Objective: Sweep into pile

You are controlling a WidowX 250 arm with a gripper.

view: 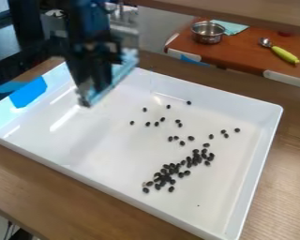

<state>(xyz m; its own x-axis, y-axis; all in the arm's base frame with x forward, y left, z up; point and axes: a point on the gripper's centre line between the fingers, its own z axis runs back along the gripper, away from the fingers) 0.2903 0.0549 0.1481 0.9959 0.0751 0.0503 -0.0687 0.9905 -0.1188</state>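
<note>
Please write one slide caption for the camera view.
Black gripper over a white tray; dark beans partly clustered, others scattered.

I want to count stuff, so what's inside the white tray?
Little black bean-like bits: some scattered, many bunched in a slanting line. Bunched bits may cover others, and the gripper hides part of the tray.

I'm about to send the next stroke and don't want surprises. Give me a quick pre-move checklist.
1. Dark pieces all inside the white tray: ok, every one seen is.
2. Gathered into one pile: not ok, a long band with strays beyond it.
3. Gripper away from the pieces: ok, it hangs toward the tray's far left.
4. Pale flat piece at the gripper held firmly: cannot tell.
5. Metal pot and spoon outside the tray: ok.
</note>
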